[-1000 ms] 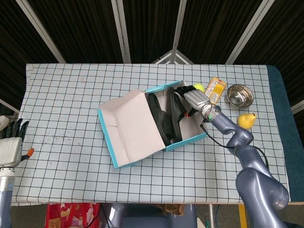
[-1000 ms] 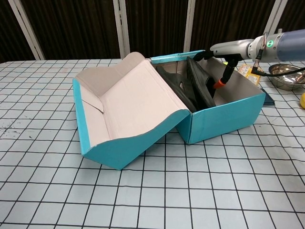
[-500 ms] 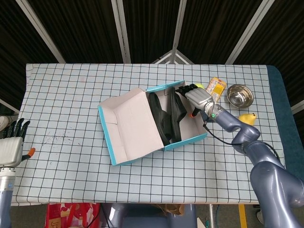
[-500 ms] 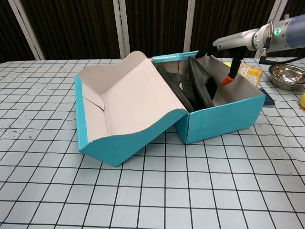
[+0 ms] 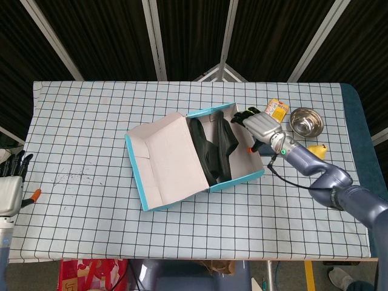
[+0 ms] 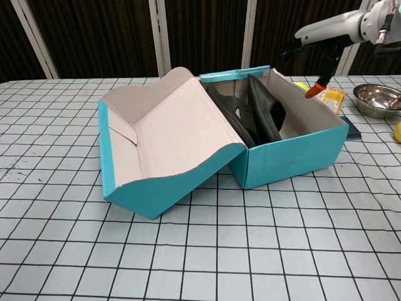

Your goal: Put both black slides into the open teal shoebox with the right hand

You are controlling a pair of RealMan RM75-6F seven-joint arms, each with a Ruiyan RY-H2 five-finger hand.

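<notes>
Right hand [image 6: 327, 28] lifted clear of teal shoebox [image 6: 294, 157], fingers spread, empty; both black slides [image 5: 212, 145] inside.

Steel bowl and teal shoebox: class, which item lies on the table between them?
A yellow-orange snack packet lies between the steel bowl and the teal shoebox, clearest in the head view; the right hand hovers there too.

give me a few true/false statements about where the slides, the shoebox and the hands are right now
1. Both black slides stand on edge inside the open teal shoebox. True.
2. The right hand holds a slide. False: it holds nothing and is above the box's right end.
3. The shoebox lid is shut. False: it is folded open to the left.
4. A round steel bowl sits on the table to the right of the box. True.
5. The left hand rests on the box. False: it is at the table's far left edge.
</notes>
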